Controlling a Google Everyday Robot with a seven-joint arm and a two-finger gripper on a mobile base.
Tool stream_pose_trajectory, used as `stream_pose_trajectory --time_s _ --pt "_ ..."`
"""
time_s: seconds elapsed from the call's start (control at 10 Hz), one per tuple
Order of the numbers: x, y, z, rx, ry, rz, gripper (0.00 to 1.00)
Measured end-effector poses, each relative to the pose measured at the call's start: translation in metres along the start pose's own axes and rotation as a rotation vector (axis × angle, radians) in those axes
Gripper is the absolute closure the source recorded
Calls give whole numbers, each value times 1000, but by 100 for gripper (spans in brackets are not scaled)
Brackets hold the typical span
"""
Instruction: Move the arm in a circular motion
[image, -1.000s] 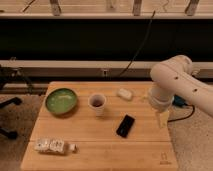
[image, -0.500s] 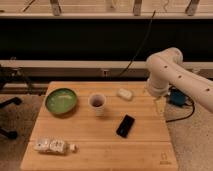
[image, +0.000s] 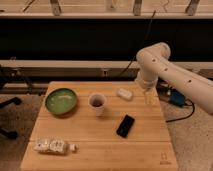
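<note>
The thick cream-white arm with small dark holes comes in from the right edge and bends at a rounded elbow at the top. From there it points down to a pale gripper, which hangs over the far right part of the wooden table. The gripper is just right of a small white oblong object and holds nothing that I can see.
On the table stand a green bowl at the left, a white cup in the middle, a black phone in front of the cup and to its right, and a white packet at the front left. A blue box and cables lie on the floor at the right.
The arm has swung up and away: the elbow moved left and higher, and the gripper moved from the table's right middle toward its far right edge.
</note>
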Motion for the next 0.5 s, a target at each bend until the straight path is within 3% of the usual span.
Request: stream_pose_trajectory --time_s 0.2,0.3,0.5 --pt "-33 -14 -2 14 -11 -44 20" --pt "-64 -21 -5 22 -28 -92 20" --pt "-101 -24 -10 31 -51 -152 20"
